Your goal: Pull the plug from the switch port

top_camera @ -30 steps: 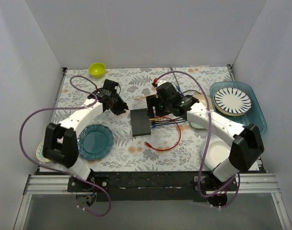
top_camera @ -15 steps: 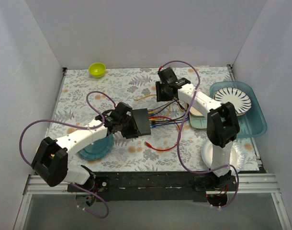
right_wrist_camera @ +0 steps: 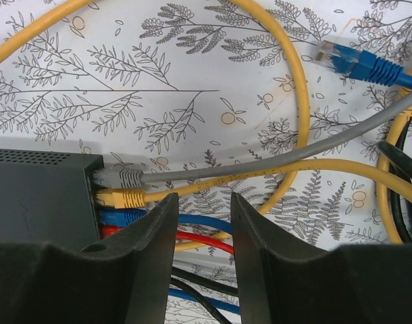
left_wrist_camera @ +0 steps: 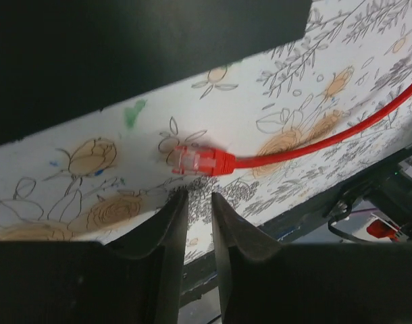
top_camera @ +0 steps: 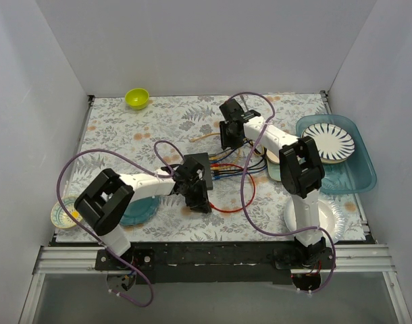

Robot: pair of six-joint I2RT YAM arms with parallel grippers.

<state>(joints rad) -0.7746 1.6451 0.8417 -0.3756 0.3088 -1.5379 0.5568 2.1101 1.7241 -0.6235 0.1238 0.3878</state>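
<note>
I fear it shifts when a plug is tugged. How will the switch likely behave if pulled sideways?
The switch is a flat, rigid-looking box, so tipping seems unlikely. It sits on a smooth-looking printed cloth, so it would probably slide. Its plugged cables may drag it along.

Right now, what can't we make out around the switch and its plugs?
- Right wrist view: the seated red plug and any ports below it on the switch are hidden behind the right gripper fingers, so the plugs can't be counted.
- Left wrist view: the switch's ports. It shows only as a dark blurred slab cut by the top edge.
- Top view: whether the left gripper touches the switch, since the gripper covers the contact. Plugs are too small to tell apart.
</note>
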